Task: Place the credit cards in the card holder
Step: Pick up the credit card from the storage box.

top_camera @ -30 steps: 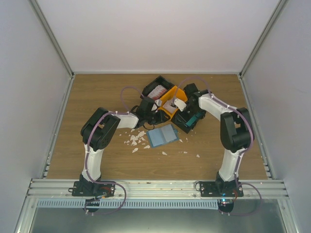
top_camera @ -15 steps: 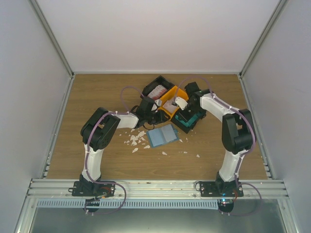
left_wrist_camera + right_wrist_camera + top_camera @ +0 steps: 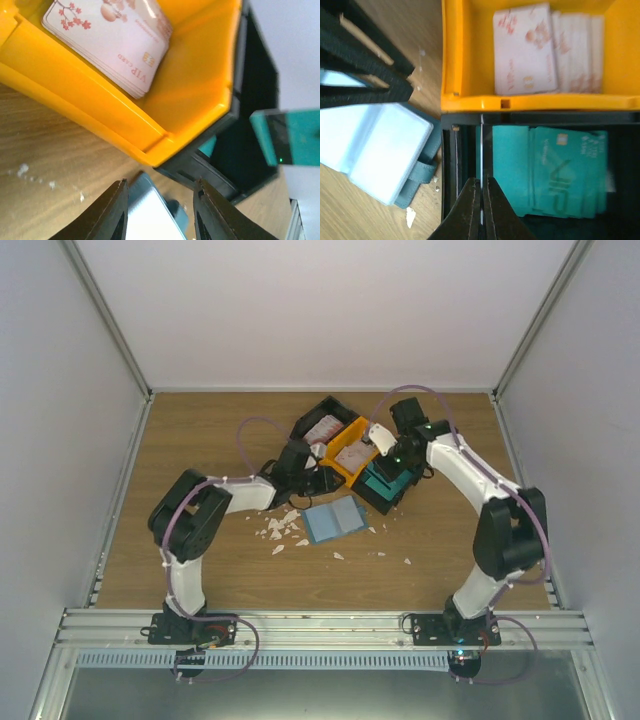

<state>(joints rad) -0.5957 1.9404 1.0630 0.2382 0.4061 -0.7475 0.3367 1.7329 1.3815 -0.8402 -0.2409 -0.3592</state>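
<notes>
The card holder point(image 3: 332, 518) lies open on the table, light blue inside; it also shows in the right wrist view point(image 3: 375, 145) and between my left fingers point(image 3: 150, 215). My left gripper point(image 3: 316, 478) point(image 3: 160, 210) is open and empty, low over the holder's far edge, beside the orange bin. My right gripper point(image 3: 386, 448) point(image 3: 481, 200) is shut on one thin teal credit card, seen edge-on point(image 3: 481, 150) in the right wrist view and face-on in the left wrist view point(image 3: 295, 137). It holds the card above a black bin holding several teal cards point(image 3: 560, 170).
An orange bin point(image 3: 345, 452) point(image 3: 150, 120) holds a stack of red-and-white cards point(image 3: 525, 55) point(image 3: 110, 40). A second black bin point(image 3: 322, 425) with cards stands behind it. White scraps point(image 3: 280, 530) lie left of and in front of the holder. Walls enclose the table.
My right gripper has risen from the black bin and moved back with the teal card. My left arm's elbow has swung left; its gripper stays by the orange bin.
</notes>
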